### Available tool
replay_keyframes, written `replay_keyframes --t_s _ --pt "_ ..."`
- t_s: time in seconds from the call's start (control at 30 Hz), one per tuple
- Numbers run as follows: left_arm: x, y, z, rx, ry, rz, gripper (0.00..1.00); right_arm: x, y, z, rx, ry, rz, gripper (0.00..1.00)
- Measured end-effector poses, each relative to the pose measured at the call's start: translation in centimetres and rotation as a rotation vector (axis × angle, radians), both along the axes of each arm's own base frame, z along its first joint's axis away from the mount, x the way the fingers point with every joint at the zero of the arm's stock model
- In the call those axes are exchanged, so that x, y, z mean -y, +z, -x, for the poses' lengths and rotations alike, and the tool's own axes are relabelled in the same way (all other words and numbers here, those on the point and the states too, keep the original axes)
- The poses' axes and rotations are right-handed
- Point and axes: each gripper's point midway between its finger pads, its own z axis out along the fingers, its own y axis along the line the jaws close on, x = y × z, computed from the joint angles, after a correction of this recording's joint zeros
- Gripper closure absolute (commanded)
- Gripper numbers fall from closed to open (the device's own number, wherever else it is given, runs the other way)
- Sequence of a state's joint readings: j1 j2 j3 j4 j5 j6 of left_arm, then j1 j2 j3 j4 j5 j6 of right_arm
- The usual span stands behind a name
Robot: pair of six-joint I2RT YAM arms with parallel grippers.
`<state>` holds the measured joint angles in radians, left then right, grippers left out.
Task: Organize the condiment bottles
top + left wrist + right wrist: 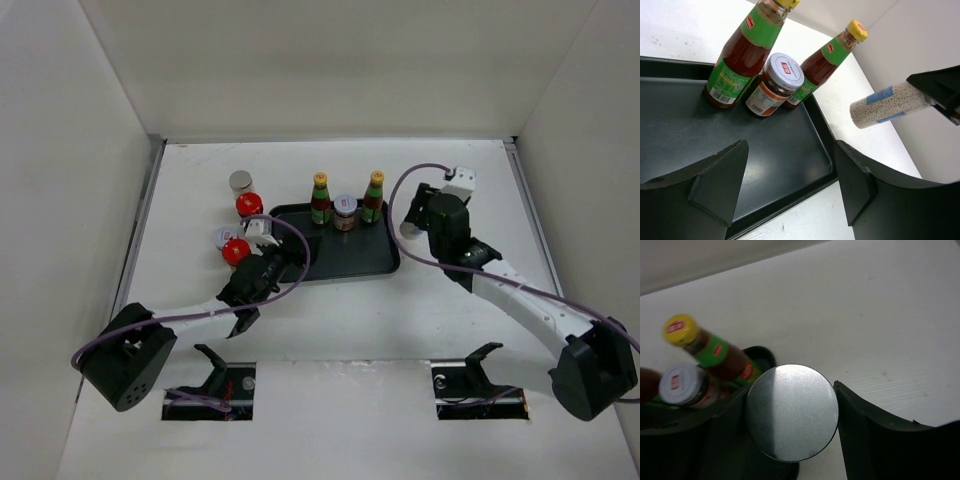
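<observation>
My right gripper (790, 440) clamps a silver-lidded jar of white granules (888, 105), held just right of the black rectangular tray (380, 262); left gripper (790, 185) gapes empty.

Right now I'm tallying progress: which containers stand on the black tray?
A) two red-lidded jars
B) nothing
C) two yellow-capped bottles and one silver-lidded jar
C: the top view shows two yellow-capped bottles flanking a silver-lidded jar at the far edge of the black tray.
</observation>
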<state>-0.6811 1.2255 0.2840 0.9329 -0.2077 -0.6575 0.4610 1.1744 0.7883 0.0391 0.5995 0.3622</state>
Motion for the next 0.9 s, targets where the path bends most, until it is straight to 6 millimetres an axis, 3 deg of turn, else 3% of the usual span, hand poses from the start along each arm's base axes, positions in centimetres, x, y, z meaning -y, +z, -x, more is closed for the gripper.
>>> replay_keyframes --t_s 0.13,0.33,0.43,0.57,0.6,0.77,0.9 --pt "0.0 0.0 0.0 0.000 -0.001 0.001 0.33 -5.6 0.1 1.1 -0.002 0.170 -0.013 0.48" --pt "0.1 0.5 -0.4 -0.007 0.010 -0.005 0.33 -11.3 -5.2 1.6 -0.122 0.323 0.035 0.48" --pt "-0.3 1.6 -0.5 0.007 0.031 0.003 0.33 -12.5 -6.2 1.2 -0.130 0.348 0.041 0.42" --pt "-0.8 3.0 -0.7 0.031 0.060 0.008 0.33 -12.8 -6.0 0.9 -0.112 0.352 0.035 0.13" --pt "-0.9 3.2 -0.8 0.032 0.067 0.005 0.32 -12.9 -5.6 0.8 -0.098 0.353 0.031 0.02" --pt "-2.1 4.7 -1.2 0.030 0.130 -0.028 0.27 -13.5 -3.6 1.2 -0.041 0.379 0.011 0.00" --pt "-4.3 7.5 -1.7 0.037 0.233 -0.066 0.21 -12.9 0.2 2.3 0.051 0.388 -0.040 0.00"
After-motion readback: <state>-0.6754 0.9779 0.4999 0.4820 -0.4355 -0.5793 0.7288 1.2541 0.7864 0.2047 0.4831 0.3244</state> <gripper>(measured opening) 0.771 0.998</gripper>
